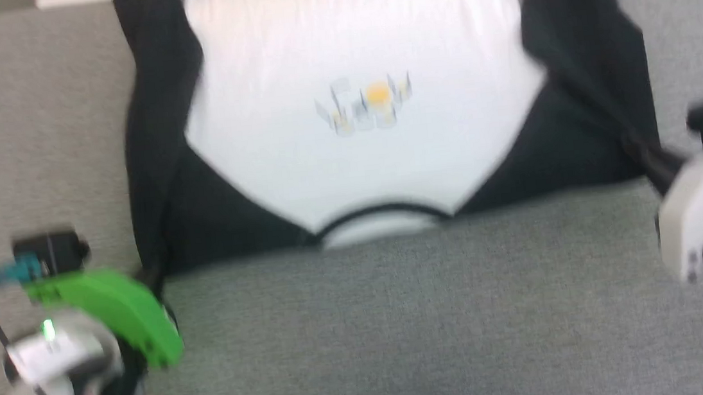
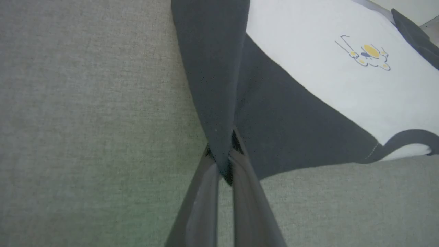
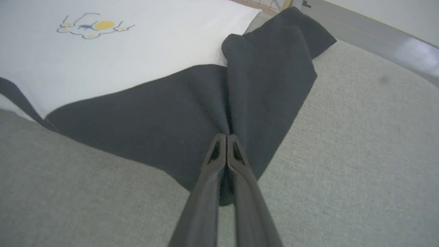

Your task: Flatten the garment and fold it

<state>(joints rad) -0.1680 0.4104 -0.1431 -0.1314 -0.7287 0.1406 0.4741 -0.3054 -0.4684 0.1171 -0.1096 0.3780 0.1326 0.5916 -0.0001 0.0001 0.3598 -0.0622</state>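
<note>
Left gripper [image 2: 224, 161] and right gripper [image 3: 226, 145] each clamped on black sleeve cloth [image 2: 212, 68], garment [image 1: 351, 62] lying mostly flat beyond both, its collar edge [image 1: 385, 210] stretched crosswise between them (neither arm nearer, so a paired move seems due).

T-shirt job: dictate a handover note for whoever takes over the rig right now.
Left gripper: shut on the T-shirt, pinching its black left-side sleeve.
Right gripper: shut on the black right-side sleeve.
The T-shirt lies print up on the grey fabric surface, collar toward the robot.
Done: the white body looks mostly flat.
Left: both sleeves ridge up at the pinch. Spread them, then fold. No fold is made yet.
</note>
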